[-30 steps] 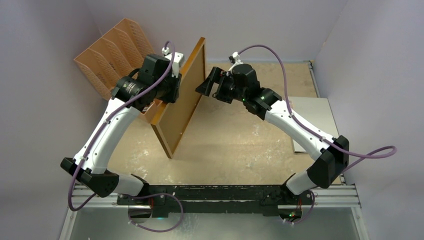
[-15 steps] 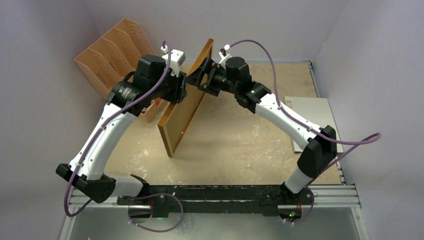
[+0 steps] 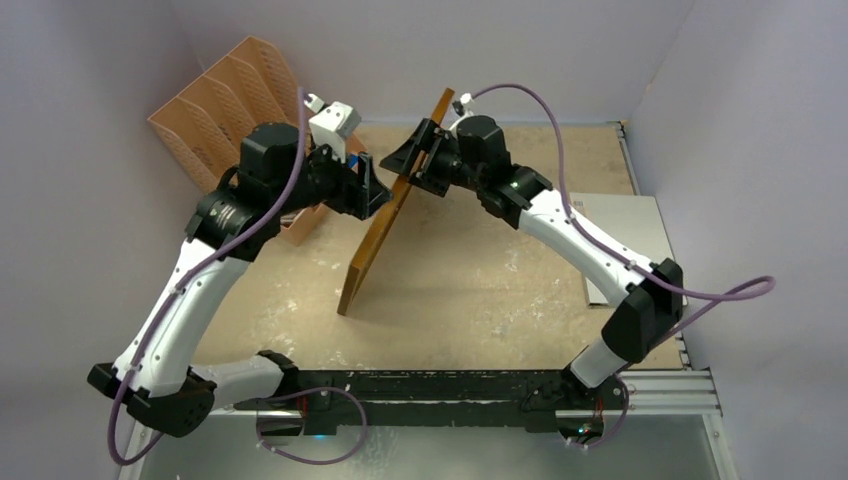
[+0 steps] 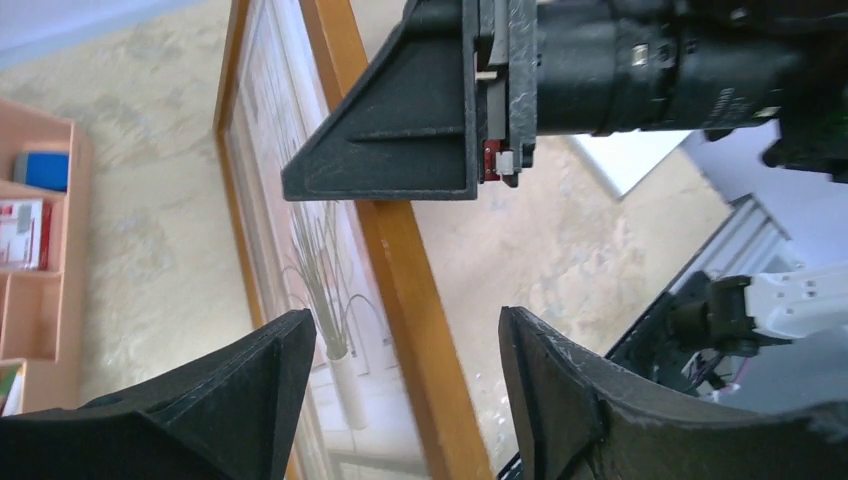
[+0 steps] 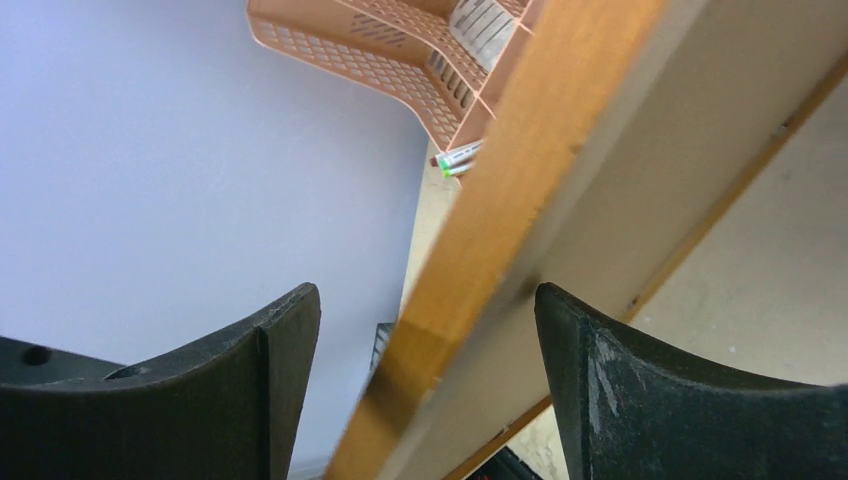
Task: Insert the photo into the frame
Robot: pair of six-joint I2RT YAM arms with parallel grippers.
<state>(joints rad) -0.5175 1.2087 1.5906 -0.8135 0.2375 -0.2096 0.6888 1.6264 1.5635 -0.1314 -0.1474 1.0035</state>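
The frame (image 3: 385,225) of brown wooden moulding stands on its lower corner, tilted, in the middle of the table. The photo (image 4: 320,290), a grassy plant in a white pot, shows inside the frame in the left wrist view. My left gripper (image 3: 372,188) is open on the frame's left side, and the moulding (image 4: 400,280) lies beyond its fingertips. My right gripper (image 3: 422,160) is open and straddles the frame's upper edge (image 5: 500,200). One of its fingers (image 4: 400,130) shows in the left wrist view. The frame's pale back faces the right arm.
An orange-tan file rack (image 3: 225,110) stands at the back left, with a small compartment box (image 4: 35,250) of items beside it. A pale grey-white sheet (image 3: 625,240) lies at the right edge of the table. Purple walls close in the back and sides.
The frame has tipped more upright and shifted right. My left gripper has let go of it and moved up. My right gripper has moved over the frame's top edge.
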